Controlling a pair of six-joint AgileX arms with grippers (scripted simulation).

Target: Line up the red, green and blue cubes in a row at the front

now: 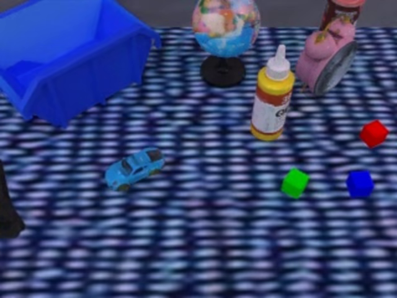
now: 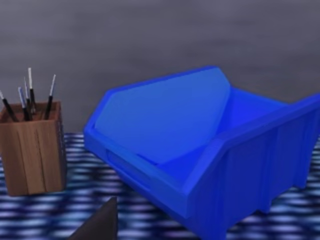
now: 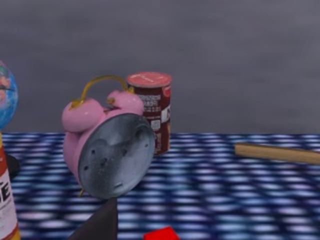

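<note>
Red cube (image 1: 374, 133) sitting far right | green cube (image 1: 295, 183) and blue cube (image 1: 360, 184) lying nearer the front, apart | both claws: cannot tell if spread or pinching.

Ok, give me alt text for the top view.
Three small plain cubes lie apart at the table's right: bright red farthest back, bright green and deep blue nearer the front. Behind stand a yellow squeeze bottle, globe and pink alarm clock; left, a blue plastic bin and light-blue toy car.
</note>
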